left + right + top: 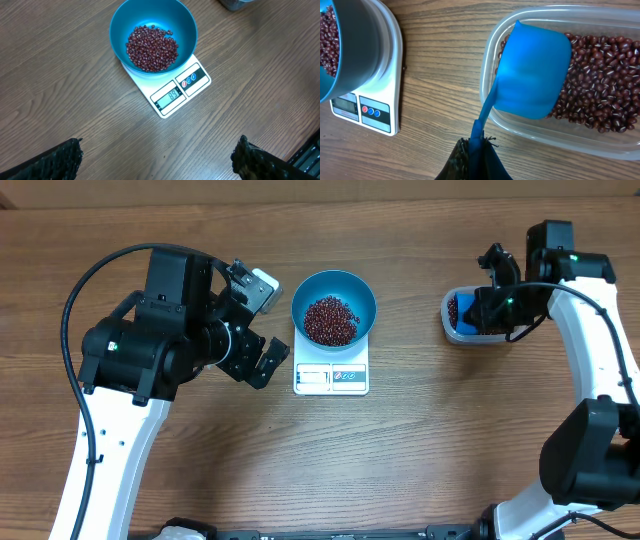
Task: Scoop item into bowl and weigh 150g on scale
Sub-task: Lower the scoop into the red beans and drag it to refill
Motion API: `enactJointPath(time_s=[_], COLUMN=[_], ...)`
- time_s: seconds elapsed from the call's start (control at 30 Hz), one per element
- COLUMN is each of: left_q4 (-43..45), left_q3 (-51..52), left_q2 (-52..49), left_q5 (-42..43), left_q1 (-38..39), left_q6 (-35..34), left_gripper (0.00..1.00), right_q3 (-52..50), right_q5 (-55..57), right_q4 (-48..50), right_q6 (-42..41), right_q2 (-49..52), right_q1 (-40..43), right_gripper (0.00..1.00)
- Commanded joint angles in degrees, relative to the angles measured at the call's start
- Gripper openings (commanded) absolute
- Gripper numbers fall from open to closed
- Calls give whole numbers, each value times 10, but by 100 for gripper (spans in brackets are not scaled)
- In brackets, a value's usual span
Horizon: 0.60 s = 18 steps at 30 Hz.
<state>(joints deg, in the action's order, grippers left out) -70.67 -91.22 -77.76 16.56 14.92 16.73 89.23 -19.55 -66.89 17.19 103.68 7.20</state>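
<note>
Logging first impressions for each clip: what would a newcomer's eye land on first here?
The blue bowl of red-brown beans on the white scale, in the middle, draws the eye first. At the right, the right gripper grips a blue scoop by its handle over a clear tub of more beans. The left gripper hangs open left of the scale.

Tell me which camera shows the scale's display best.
The left wrist view: the scale sits unobstructed and the digits on its display can be made out. Overhead shows the display too small to read. The right wrist view catches it low beside the bowl, unreadable.
</note>
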Motion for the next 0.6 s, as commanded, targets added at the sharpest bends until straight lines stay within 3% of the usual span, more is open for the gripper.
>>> enactJointPath(time_s=[0.0, 0.27, 0.57], left_q4=[2, 2, 2], left_q3=[-8, -8, -8], left_q2=[2, 2, 2], left_q5=[9, 9, 9], left_q1=[1, 1, 1], left_q6=[9, 9, 9], left_gripper=[100, 99, 100], right_q3=[0, -1, -21], right_q5=[-72, -168, -168], right_q4=[4, -19, -10], right_q6=[31, 85, 84], right_q2=[4, 6, 22], right_q1=[9, 57, 60], right_gripper=[4, 4, 4])
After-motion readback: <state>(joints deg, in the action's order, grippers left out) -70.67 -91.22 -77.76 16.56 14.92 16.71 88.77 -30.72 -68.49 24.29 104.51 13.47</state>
